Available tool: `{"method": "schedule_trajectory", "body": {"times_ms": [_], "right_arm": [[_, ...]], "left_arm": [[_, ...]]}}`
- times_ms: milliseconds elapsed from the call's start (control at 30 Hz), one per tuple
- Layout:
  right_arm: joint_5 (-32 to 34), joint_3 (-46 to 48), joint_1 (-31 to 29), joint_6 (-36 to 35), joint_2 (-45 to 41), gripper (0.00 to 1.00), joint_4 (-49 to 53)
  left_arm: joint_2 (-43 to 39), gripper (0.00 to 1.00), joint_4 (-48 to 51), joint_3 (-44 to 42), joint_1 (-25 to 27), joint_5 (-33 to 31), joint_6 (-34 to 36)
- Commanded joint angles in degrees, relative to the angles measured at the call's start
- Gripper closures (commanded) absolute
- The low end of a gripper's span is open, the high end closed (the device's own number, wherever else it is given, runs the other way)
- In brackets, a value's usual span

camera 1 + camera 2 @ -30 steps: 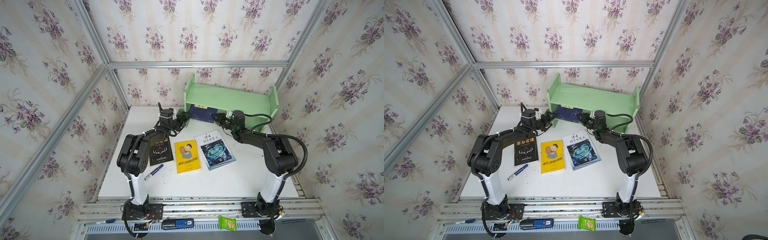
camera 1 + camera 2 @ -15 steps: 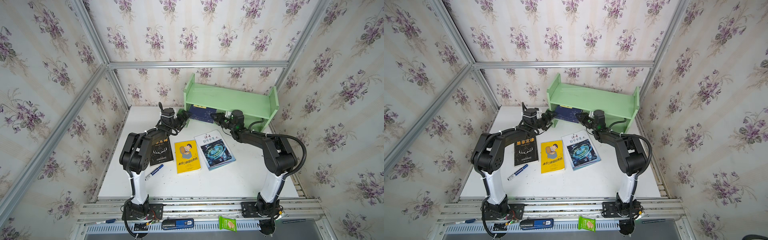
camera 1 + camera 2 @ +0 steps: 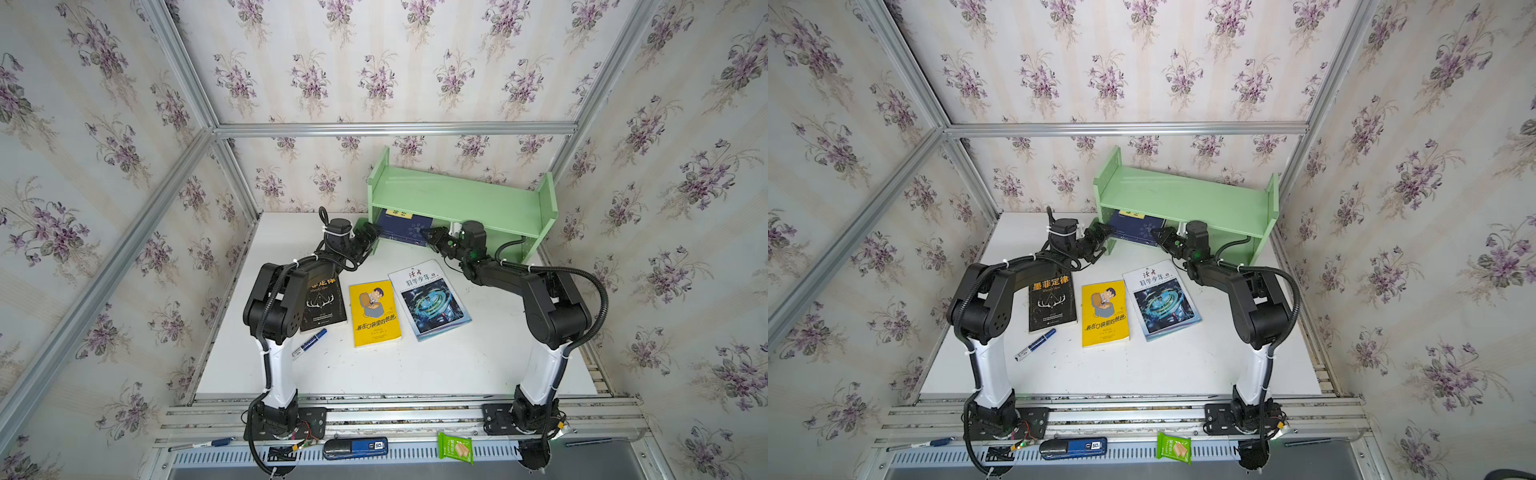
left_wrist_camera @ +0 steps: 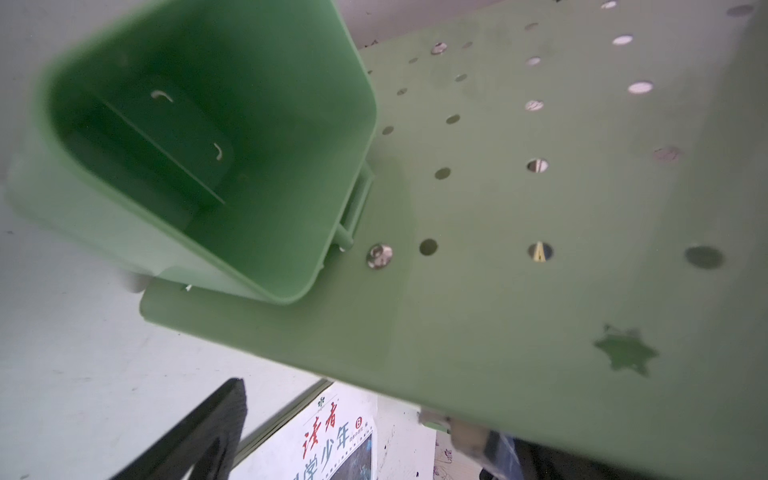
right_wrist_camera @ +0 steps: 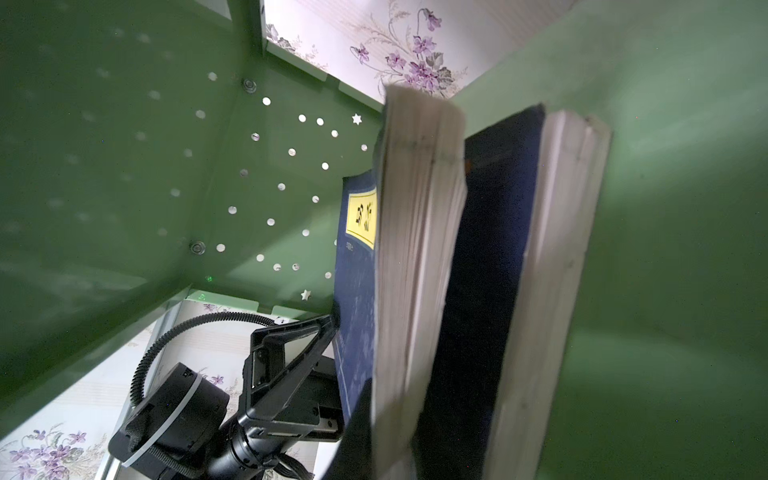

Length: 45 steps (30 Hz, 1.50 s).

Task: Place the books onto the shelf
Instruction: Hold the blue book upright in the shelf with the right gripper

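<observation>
Nudged slightly leftward since a second ago, the right pincer (image 3: 426,233) stays closed against the navy books (image 3: 401,227), stacked flat at the left end of the green shelf (image 3: 457,199), lower tier. Their rear hides under its top, and whether the tips pinch a cover is unclear. Both arms stretch low and forward. The left pincer (image 3: 369,236) is spread wide at the stack's other side. A black book (image 3: 328,305), yellow book (image 3: 374,313) and white-blue book (image 3: 432,301) lie on the counter (image 3: 415,365).

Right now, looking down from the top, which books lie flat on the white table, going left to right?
black antler book → yellow cartoon-man book → white-blue swirl book
</observation>
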<state>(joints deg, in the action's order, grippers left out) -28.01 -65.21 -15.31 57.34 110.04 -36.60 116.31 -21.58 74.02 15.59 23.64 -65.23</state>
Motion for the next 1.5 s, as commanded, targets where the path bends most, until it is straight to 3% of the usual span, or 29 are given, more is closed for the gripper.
{"method": "schedule_trajectory", "body": {"times_ms": [0,233,467,900,1467], "right_arm": [[0.9,-1.2,-0.1,-1.3,0.1,0.81,-2.3],[2.4,-2.1,-0.1,-3.6,-0.7,0.57,0.3],[5.8,-2.2,-0.1,-7.5,-2.7,0.51,6.3],[10.3,-2.6,-0.1,-11.0,-4.9,0.57,13.7],[10.0,-4.5,-0.1,-11.9,-4.0,0.76,14.2]], "left_arm": [[0.4,0.01,-0.4,0.5,0.1,-1.4,-0.8],[0.9,0.01,-0.3,0.9,0.1,-1.6,-1.0],[1.2,0.01,-0.2,1.6,0.1,-1.2,-1.1],[1.0,0.01,-0.4,1.6,0.1,-1.0,-1.1],[1.3,0.01,-0.7,1.8,0.1,-0.6,-1.8]]}}
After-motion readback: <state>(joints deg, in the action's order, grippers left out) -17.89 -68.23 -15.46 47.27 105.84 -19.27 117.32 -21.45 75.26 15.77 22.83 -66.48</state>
